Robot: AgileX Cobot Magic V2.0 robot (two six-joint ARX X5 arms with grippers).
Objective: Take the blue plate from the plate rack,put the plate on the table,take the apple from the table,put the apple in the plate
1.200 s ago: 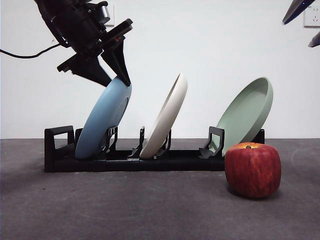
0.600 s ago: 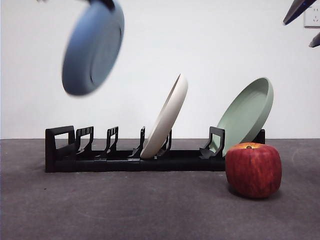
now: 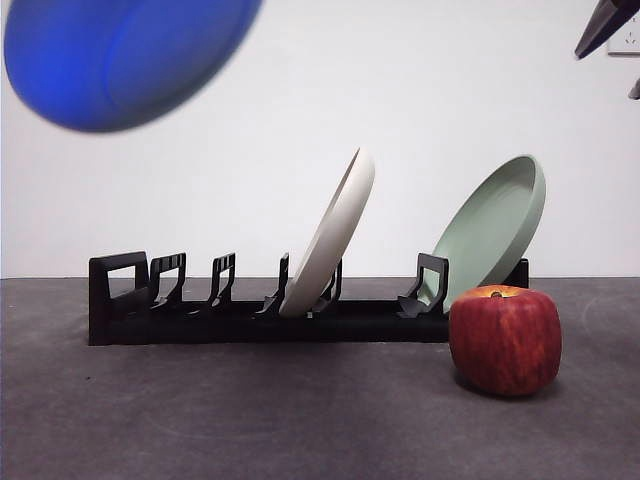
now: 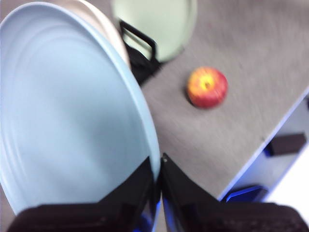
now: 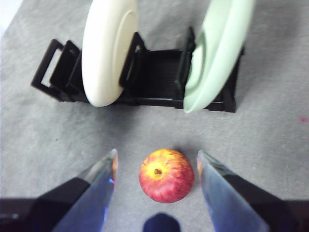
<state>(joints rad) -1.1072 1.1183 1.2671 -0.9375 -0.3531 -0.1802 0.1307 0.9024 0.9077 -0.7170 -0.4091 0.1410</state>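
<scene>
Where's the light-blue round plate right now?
Light-blue round plate is airborne at the front view's upper left, above the black plastic rack's handle end, clamped by the left gripper.

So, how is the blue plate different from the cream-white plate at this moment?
The blue plate hangs in the air, clamped at its rim by the left gripper; the cream-white plate leans in the plate rack, touched by no gripper. Both are round and shallow.

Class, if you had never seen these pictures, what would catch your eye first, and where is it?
The large round light-blue plate, blurred high above the long black plastic rack, pinched at its rim by the left tool. Next, the round red apple on the dark grey table, between the open right tool.
</scene>
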